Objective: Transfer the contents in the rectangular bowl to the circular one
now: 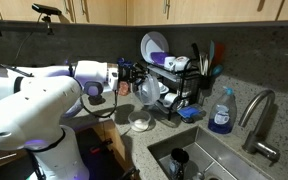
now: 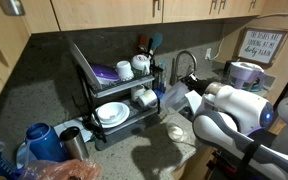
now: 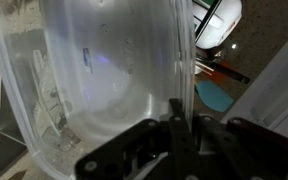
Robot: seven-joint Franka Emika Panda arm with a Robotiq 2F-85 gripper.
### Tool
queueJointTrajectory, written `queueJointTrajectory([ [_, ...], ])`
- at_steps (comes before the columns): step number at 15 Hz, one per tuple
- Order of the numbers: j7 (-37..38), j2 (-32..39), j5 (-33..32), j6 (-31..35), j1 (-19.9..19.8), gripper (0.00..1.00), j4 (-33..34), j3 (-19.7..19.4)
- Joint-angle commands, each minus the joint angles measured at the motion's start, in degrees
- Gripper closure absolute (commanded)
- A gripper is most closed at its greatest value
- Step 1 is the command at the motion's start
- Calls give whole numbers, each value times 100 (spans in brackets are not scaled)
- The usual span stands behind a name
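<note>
My gripper [image 3: 180, 128] is shut on the rim of the rectangular bowl [image 3: 104, 80], a translucent whitish container that fills the wrist view and is held tilted on edge. In an exterior view the gripper [image 1: 130, 77] holds this container [image 1: 145, 92] in the air next to the dish rack. Below it on the counter stands the circular one [image 1: 140, 122], a small clear round bowl with a pale centre, which also shows in an exterior view [image 2: 176, 131]. I cannot tell what is inside the rectangular bowl.
A black dish rack [image 1: 182, 80] with white dishes and a purple plate stands close behind the gripper; it also shows in an exterior view [image 2: 114, 95]. A sink [image 1: 199, 155], a faucet [image 1: 259, 115] and a blue soap bottle [image 1: 221, 112] are beside it. A blue tumbler [image 2: 39, 140] stands on the counter.
</note>
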Motion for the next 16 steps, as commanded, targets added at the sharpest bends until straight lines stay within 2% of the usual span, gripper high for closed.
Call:
queueJointTrajectory([
  [1,-437,0,17,-485,-177,99,40,-454],
  [9,-1511,-1,102,-1627,-773,99,143,-1327],
  [14,-1766,-1,19,-2357,-1173,99,287,-1508],
  [15,-2146,398,102,-2174,-1234,99,404,-1589],
  [16,-2207,417,100,-2239,-1277,99,447,-1597],
])
